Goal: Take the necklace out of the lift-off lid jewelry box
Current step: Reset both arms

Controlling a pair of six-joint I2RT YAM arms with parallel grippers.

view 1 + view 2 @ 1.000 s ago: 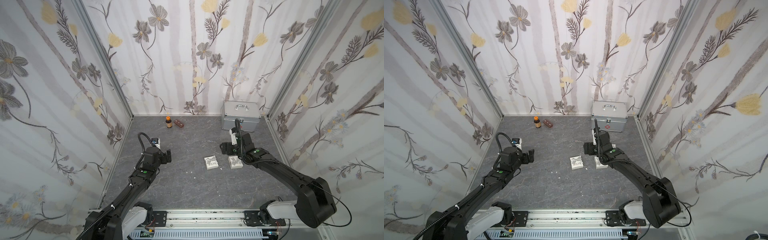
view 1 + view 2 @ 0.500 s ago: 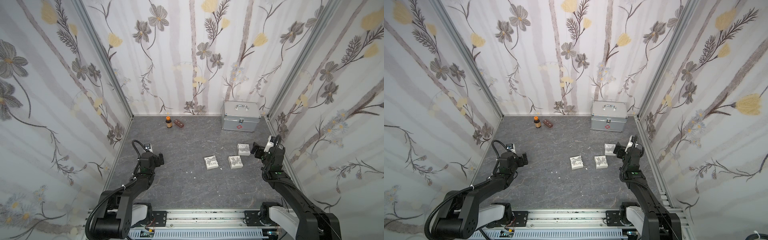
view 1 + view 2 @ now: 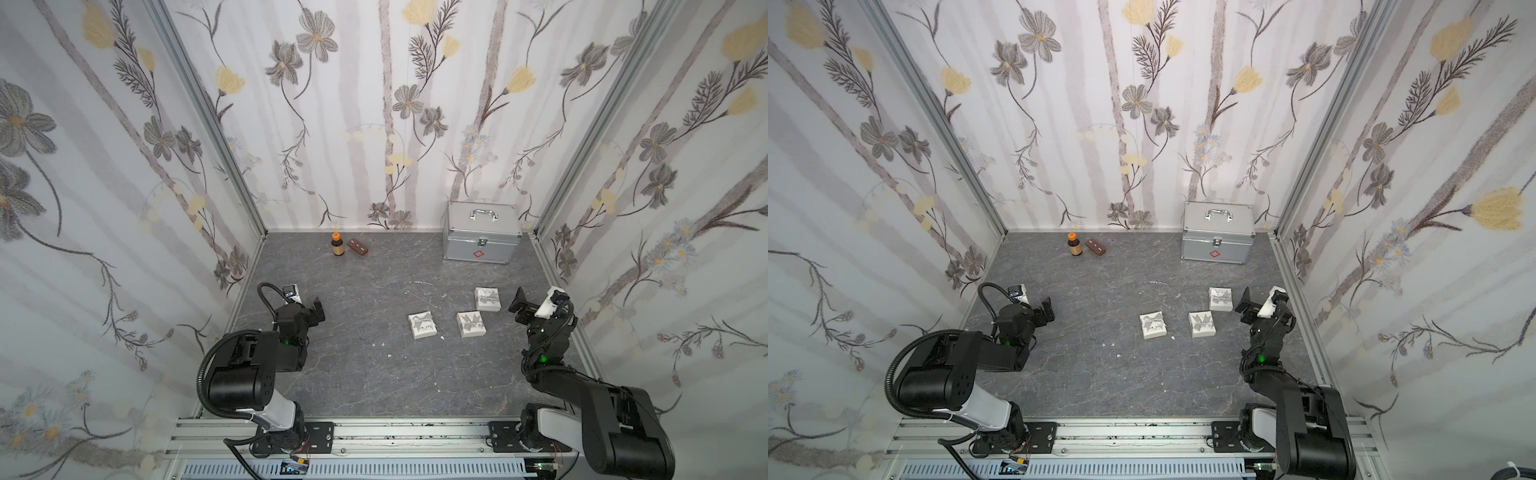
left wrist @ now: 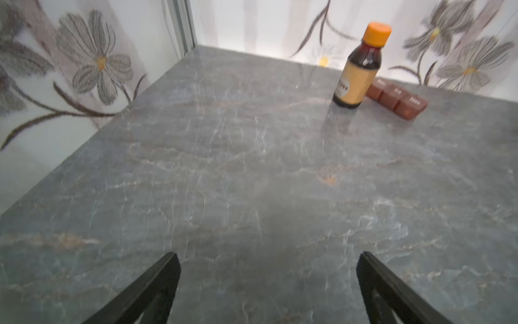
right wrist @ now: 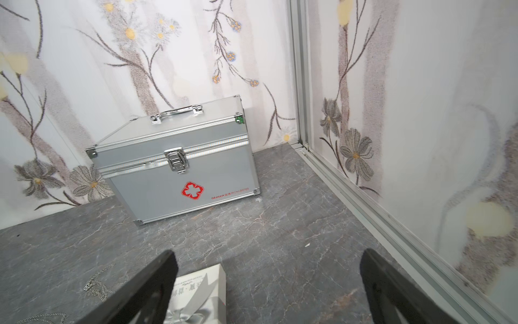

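Wrapping up, by the look of it: the necklace (image 3: pixel 419 284) lies loose on the grey surface (image 3: pixel 353 374), outside all three small white boxes (image 3: pixel 471 324), at about 12 o'clock of the leftmost one. The right wrist view shows it flat on the stone too. Left claw (image 3: pixel 313 313) sits at 9 o'clock of the boxes, jaws wide apart, empty. Right claw (image 3: pixel 534 302) sits at 3 o'clock, near the far box, jaws wide apart, gripping nothing. Cannot tell which box is the lift-off one. Judgement: the removal step looks done. The next move calls for keeping clear, or a low pinch if the thin chain must shift.
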